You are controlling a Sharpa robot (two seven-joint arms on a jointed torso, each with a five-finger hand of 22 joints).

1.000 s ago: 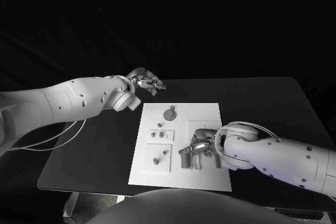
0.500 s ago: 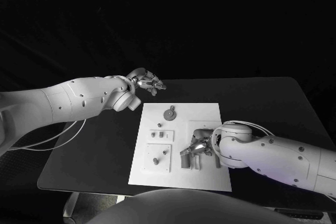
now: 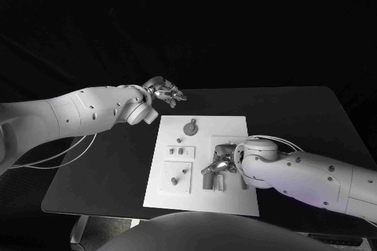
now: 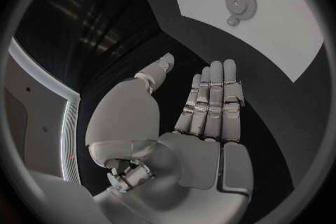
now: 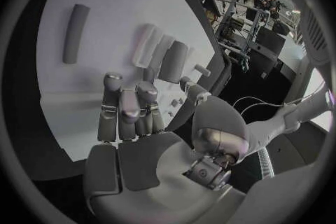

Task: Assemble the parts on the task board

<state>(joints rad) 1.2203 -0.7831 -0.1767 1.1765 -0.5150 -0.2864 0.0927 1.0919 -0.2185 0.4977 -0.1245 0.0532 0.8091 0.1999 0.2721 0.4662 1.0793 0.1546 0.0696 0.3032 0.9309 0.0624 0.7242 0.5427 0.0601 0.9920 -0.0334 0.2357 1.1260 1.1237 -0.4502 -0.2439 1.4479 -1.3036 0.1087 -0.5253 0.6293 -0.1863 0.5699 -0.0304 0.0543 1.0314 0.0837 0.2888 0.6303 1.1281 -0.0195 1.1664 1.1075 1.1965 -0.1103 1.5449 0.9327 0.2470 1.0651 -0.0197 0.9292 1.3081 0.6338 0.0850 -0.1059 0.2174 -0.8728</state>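
The task board [image 3: 202,163] lay in the middle of the black desk [image 3: 314,120], a white plate running from 12 to 6 o'clock before me. Near its 12 o'clock end sat a gear [image 3: 191,128] with a small round part [image 3: 179,139] just beside it at 1 o'clock. Toward 9 o'clock of the board's centre stood two short pegs [image 3: 177,151] on a raised block, and below them another peg [image 3: 174,181] on a second block.

My right hand [image 3: 220,166] rested over the board's lower middle, fingers reaching down among the parts [image 5: 162,56] lying flat there. The fingers were loosely curled, but I could not tell whether they grasped any part. A loose bar-shaped part [image 5: 75,33] lay flat on the board, apart from the fingers.

My left hand [image 3: 165,91] hovered off the board, past its 11 o'clock corner, well apart from the gear. Its fingers were straight and together, thumb apart, grasping nothing.
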